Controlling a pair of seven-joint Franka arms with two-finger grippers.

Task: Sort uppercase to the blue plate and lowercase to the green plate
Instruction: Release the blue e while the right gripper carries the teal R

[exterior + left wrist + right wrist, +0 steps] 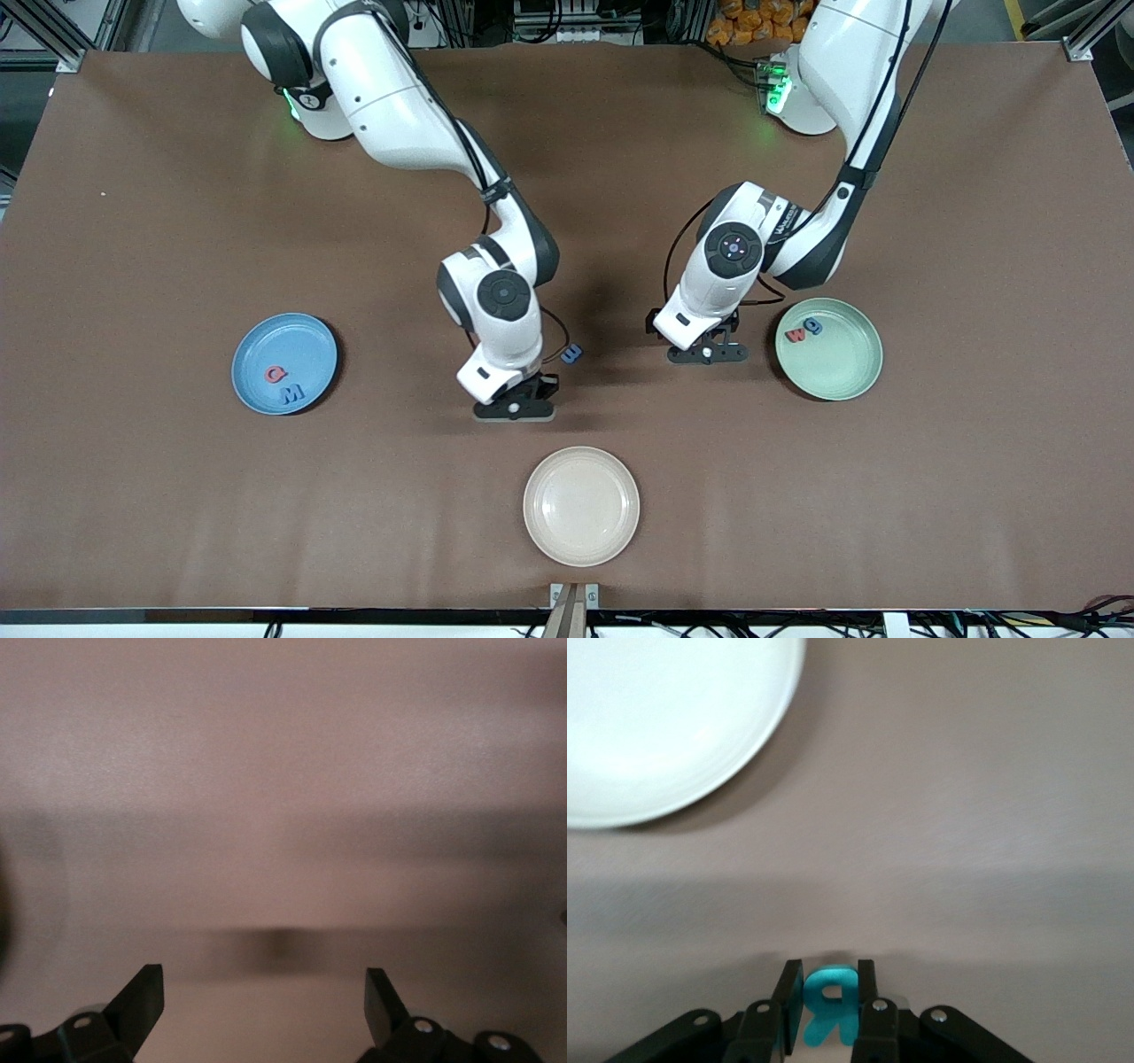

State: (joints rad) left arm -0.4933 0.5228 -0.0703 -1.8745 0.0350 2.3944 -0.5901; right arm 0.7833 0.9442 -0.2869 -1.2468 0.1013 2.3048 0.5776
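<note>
— Where's the right gripper point(514, 409) now?

— Low over the brown table point(177, 496), farther from the front camera than the cream plate point(581, 506), roughly above that plate's rim edge toward the arms' bases. In the right wrist view its two fingers point(790, 997) are pressed in on a teal R point(830, 1005), one pad on each side of the letter, which stands upright between them. The cream plate point(656, 726) shows pale in that same view, apart from the letter.

— And the left one?

— The left gripper point(709, 353) hangs just beside the green plate point(842, 377), on the side toward the cream plate. Its fingers point(142, 997) are spread wide with only bare cloth between them; that arm is moving.

— What's already sorted?

— On the green plate, a red w point(796, 334) and a blue g point(813, 327) lie touching or nearly so, at the part of the plate closest to the left gripper. The blue plate point(266, 341), well apart from the cream plate toward the right arm's end, carries a red Q point(275, 375) with a blue M point(291, 392) just beside it, nearer the front camera.

— Anything loose?

— A small blue letter point(572, 354) lies on the table farther from the front camera than the cream plate, near the right gripper's wrist. I can't read which letter it is.
</note>
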